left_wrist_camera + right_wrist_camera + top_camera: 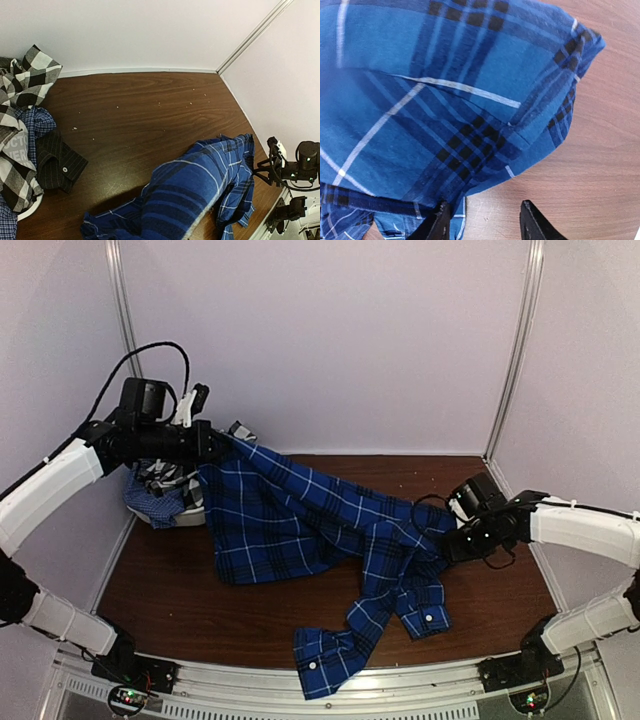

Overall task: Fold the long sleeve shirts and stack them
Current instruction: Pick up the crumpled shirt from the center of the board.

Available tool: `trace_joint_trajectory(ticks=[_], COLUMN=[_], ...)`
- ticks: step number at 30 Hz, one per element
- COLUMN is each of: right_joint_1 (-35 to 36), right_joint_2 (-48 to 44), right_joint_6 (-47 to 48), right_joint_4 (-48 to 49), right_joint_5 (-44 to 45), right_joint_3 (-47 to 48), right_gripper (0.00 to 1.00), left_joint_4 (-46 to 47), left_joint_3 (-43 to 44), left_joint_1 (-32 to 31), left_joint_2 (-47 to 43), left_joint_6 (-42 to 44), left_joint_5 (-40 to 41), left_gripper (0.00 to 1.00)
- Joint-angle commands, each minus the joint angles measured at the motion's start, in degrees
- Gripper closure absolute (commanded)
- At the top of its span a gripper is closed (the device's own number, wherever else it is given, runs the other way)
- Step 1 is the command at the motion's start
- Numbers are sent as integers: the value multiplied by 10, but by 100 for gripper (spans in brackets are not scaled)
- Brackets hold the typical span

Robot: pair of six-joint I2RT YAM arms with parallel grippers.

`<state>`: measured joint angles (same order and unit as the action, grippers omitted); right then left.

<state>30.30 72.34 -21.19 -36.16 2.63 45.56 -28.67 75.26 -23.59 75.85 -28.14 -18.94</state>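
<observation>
The royal-blue plaid shirt [290,515] lies spread across the table, its top left corner lifted. My left gripper [215,443] is raised at the back left and shut on that corner. The cloth hangs from it in the left wrist view [200,190], where my fingers are hidden. My right gripper [447,540] is low at the shirt's right edge. In the right wrist view the shirt [445,75] fills most of the frame. The right gripper [485,222] is open, with its left finger [440,222] at the cloth edge and bare table between the fingers.
A heap of other shirts [165,490] sits on a white rim [27,210] at the back left: black-and-white plaid [25,75], dark pinstripe [57,162], pale-blue check [35,122]. Two buttoned cuffs [325,660] trail toward the front edge. Walls close in behind and at both sides.
</observation>
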Motion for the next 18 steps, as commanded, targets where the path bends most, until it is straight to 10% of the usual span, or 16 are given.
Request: trace_joint_trajectory(ticks=[1,9,18], right_joint_1=[25,75,116], right_joint_2=[-46,-17,109], right_joint_6=[33,102,158], right_joint_4=[39,98,119], right_joint_5=[-32,-98,-87], right_joint_3=[26,87,146], right_gripper=[47,8,7], left_joint_4=[15,21,10], left_joint_3=[21,33,58], left_joint_1=[5,5,5], left_joint_2=[7,18,24], left_joint_6=[19,19,17], left_joint_5=[-18,-46,-68], left_gripper=[100,100,100])
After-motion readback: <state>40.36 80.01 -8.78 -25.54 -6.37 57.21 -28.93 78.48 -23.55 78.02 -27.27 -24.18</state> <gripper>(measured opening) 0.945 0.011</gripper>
